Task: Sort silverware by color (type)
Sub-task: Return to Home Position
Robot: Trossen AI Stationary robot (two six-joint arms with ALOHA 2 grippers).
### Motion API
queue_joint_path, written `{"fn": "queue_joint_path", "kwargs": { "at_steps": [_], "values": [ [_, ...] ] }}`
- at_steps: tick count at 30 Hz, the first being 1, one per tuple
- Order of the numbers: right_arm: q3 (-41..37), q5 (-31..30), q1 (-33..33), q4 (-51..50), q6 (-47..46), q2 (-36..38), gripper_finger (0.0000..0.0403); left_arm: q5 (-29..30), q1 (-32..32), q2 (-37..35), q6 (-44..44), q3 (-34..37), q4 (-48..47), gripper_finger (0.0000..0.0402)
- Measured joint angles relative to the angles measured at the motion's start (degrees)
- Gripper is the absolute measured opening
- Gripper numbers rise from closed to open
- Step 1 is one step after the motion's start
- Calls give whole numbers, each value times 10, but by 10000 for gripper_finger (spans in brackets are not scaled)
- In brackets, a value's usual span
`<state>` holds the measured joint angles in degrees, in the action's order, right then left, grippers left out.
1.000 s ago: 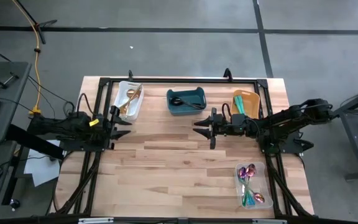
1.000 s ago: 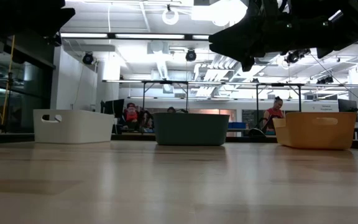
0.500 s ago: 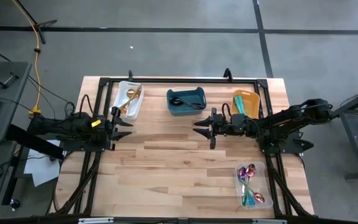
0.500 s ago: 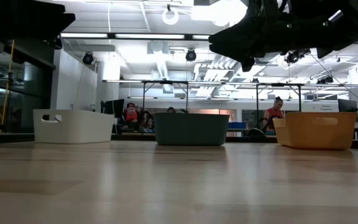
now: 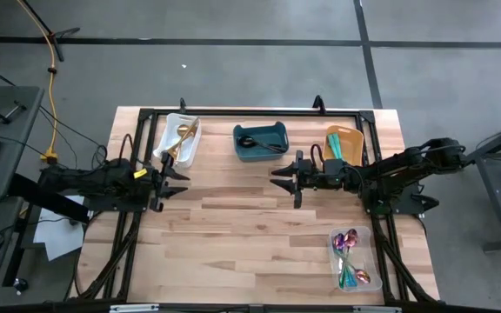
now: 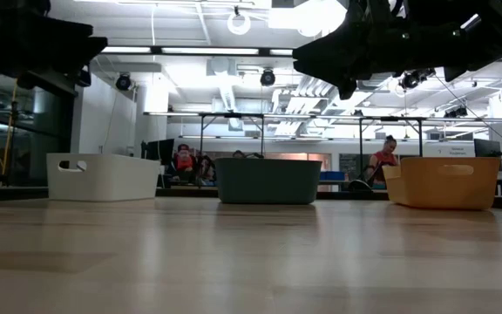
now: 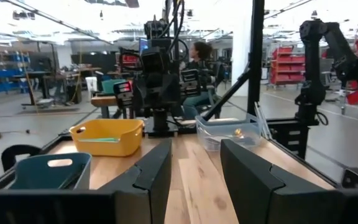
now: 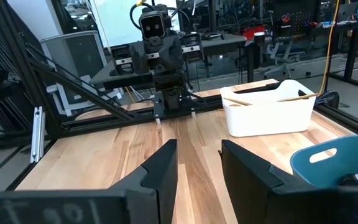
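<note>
Left claw (image 5: 176, 170): fingers apart, holding nothing, left of centre, just beside white bin (image 5: 190, 157).
Right claw (image 5: 279, 177): fingers apart, mid-frame over counter (image 5: 233, 235).
Gold spoons (image 5: 182, 137): in white bin.
Black spoon (image 5: 255, 142): in teal bin (image 5: 260, 159), upper centre.
Iridescent spoons (image 5: 346, 241): in clear bin (image 5: 376, 261), lower right.

No legible txt, labels or nos. anywhere in view.

The desk (image 5: 233, 226) is pale wood planking with a smooth satin sheen. The white bin (image 5: 179, 116), teal bin (image 5: 260, 159) and orange bin (image 5: 348, 132) look like matt plastic; the clear bin (image 5: 376, 257) is transparent plastic. The gold spoons (image 5: 183, 137) and iridescent spoons (image 5: 348, 240) gleam like polished metal.
</note>
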<state>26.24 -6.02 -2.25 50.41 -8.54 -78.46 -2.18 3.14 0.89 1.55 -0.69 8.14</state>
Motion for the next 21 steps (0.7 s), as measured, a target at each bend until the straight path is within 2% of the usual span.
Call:
{"fn": "queue_joint_path", "kwargs": {
  "at_steps": [5, 12, 17, 21],
  "values": [
    [0, 0, 0, 0, 13, 0, 118, -35, -1, 0, -9, 0, -2, 129],
    [0, 0, 0, 0, 15, 0, 118, -39, -1, 0, -8, 0, -15, 129],
    [0, 0, 0, 0, 15, 0, 118, 19, -1, 2, -16, 0, -78, 129],
    [0, 0, 0, -4, 15, 0, 118, 24, -1, 4, -15, 0, -77, 129]
  ]
}}
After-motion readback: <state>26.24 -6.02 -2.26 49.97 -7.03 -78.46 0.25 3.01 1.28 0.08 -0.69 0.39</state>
